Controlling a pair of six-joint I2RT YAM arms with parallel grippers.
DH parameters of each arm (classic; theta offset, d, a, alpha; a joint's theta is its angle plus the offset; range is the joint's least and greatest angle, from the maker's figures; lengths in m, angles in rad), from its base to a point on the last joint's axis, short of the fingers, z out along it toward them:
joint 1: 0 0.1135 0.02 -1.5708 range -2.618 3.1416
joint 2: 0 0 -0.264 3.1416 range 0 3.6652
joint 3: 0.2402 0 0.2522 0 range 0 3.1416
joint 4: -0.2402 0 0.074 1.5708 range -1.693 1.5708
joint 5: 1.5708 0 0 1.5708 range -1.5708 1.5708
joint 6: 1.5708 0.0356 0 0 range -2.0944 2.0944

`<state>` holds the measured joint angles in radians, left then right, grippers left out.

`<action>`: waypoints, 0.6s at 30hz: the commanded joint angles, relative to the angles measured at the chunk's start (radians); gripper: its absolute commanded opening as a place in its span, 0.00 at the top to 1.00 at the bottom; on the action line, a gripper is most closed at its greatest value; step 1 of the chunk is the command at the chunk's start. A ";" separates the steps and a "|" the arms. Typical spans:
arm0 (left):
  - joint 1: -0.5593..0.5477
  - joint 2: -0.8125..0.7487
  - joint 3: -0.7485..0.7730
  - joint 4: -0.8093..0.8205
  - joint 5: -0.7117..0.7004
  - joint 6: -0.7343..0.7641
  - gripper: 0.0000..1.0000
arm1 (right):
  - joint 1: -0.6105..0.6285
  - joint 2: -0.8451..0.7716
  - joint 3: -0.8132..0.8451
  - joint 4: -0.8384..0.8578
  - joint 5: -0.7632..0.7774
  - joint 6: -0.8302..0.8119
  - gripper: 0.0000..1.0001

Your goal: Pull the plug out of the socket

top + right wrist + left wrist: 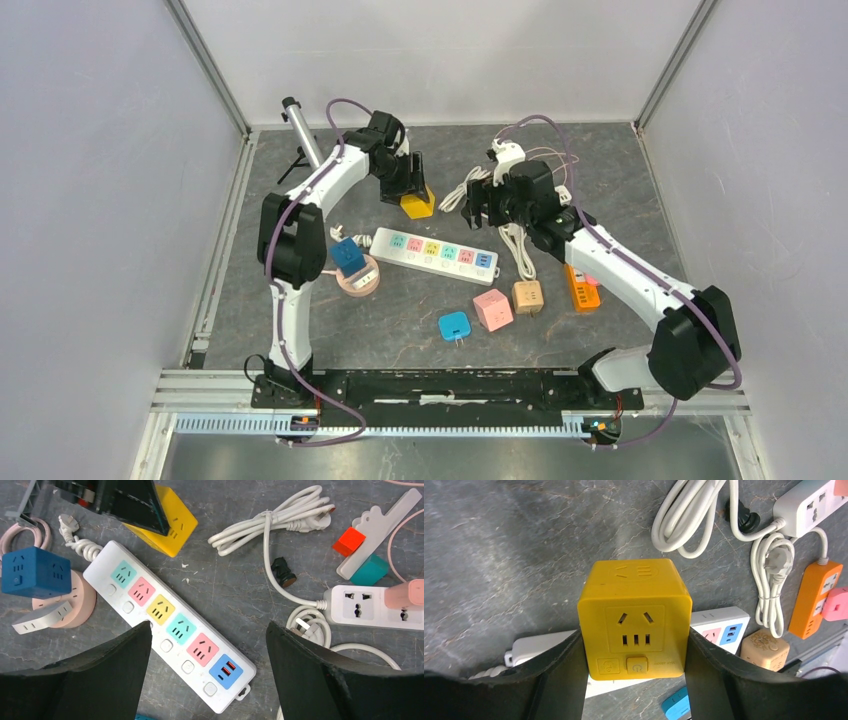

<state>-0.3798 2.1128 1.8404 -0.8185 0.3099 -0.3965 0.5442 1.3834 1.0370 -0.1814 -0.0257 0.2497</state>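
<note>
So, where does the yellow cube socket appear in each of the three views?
Top external: yellow cube socket far side, left of centre, in the left claw.
Left wrist: yellow cube socket at centre, between the claw's fingers.
Right wrist: yellow cube socket at top, left of centre, partly behind the claw.
Landmark: white power strip with coloured outlets, in all three.

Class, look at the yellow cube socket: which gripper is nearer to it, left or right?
Left. The left gripper has its fingers pressed against both sides of the yellow cube socket. The right gripper hangs open, apart from it, off to its right.
</note>
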 commanded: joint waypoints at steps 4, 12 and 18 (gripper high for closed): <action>0.026 0.095 0.118 -0.047 0.135 -0.025 0.53 | -0.007 -0.035 -0.033 -0.006 0.006 0.031 0.12; 0.047 0.134 0.099 -0.057 0.098 -0.004 0.37 | -0.011 -0.040 -0.043 -0.007 0.004 0.044 0.12; 0.048 0.111 0.118 -0.080 -0.016 0.019 0.16 | -0.010 -0.044 -0.047 -0.003 -0.002 0.048 0.12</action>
<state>-0.3367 2.2452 1.9068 -0.8757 0.3679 -0.3954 0.5381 1.3731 0.9924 -0.2043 -0.0257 0.2855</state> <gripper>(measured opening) 0.800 0.881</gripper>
